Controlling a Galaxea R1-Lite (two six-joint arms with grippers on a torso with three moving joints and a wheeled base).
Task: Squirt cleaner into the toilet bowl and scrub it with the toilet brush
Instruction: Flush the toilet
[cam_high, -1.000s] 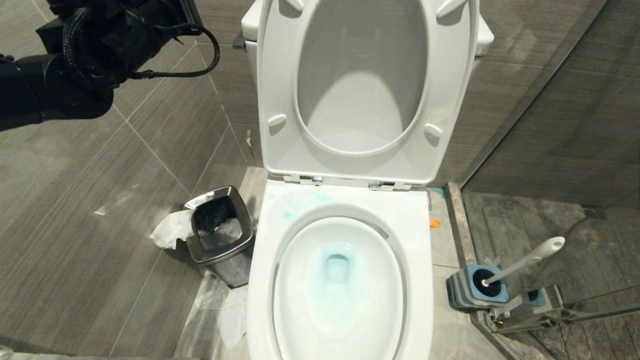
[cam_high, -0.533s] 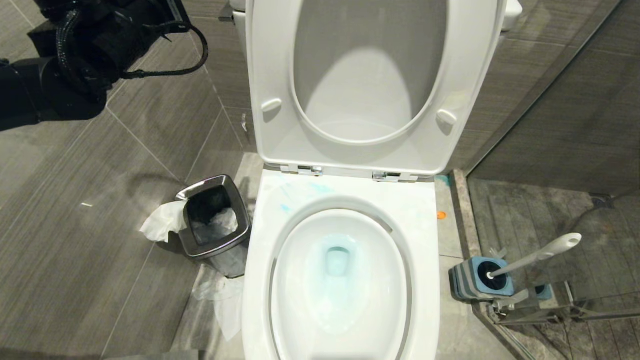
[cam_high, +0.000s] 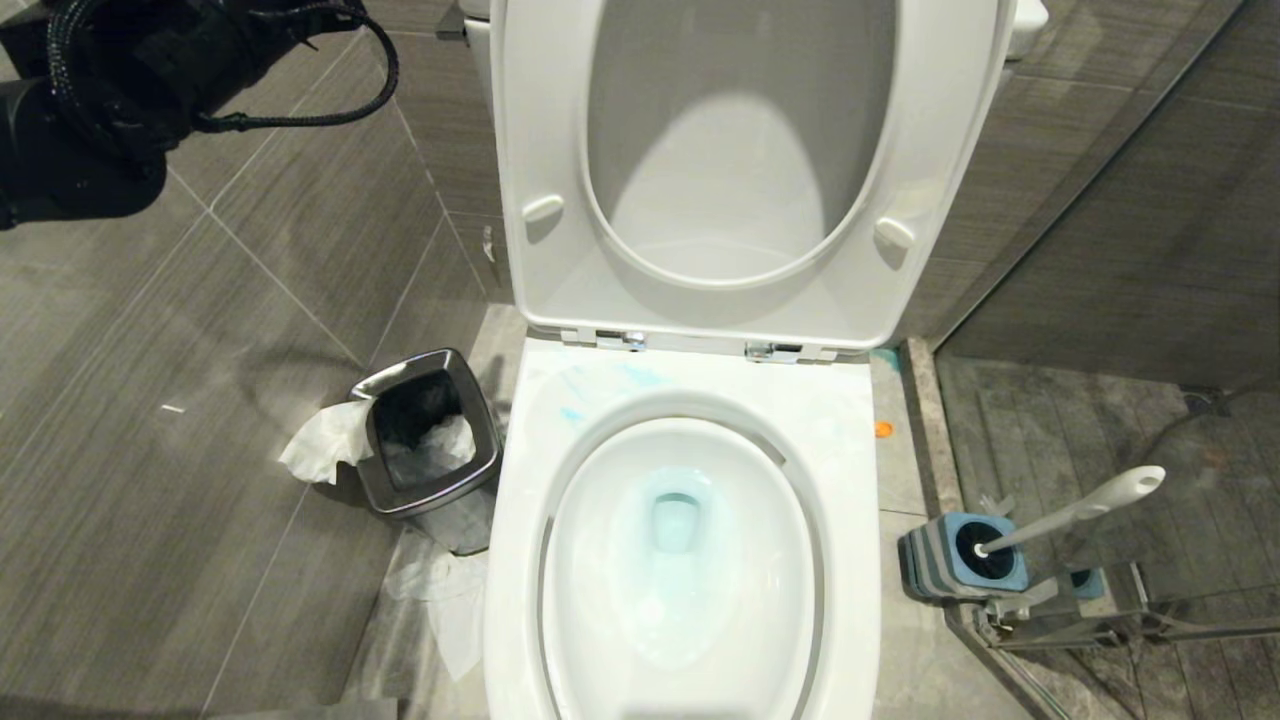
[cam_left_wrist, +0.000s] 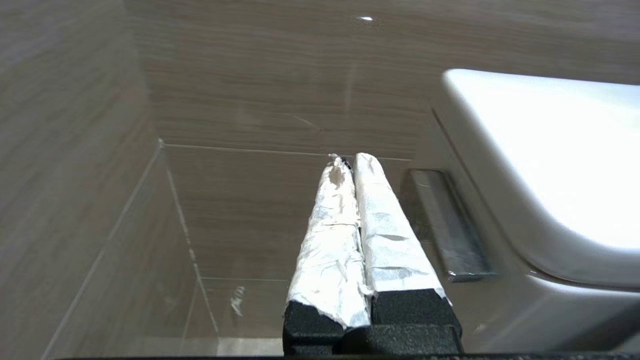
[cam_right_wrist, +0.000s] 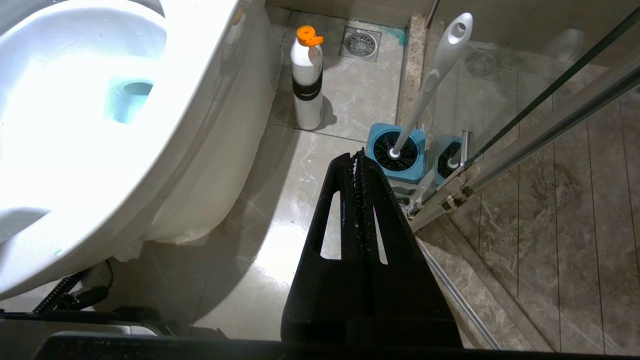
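Clearly the right gripper (cam_right_wrist: 358, 155), fingers pressed together and empty, is nearer the toilet brush (cam_right_wrist: 429, 82), whose handle slants up from its holder (cam_right_wrist: 395, 167) just beyond; left gripper (cam_left_wrist: 349, 161), closed empty, is up beside the tank.

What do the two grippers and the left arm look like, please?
The left gripper has long fingers wrapped in crinkled silver foil on a black base. The right gripper is black, with slotted fingers and toothed inner edges. The left arm is black, carrying a braided black cable.

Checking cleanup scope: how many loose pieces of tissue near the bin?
2. One white tissue hangs over the steel bin's left rim onto the floor; one lies flat between bin and toilet bowl. More may sit inside the bin.
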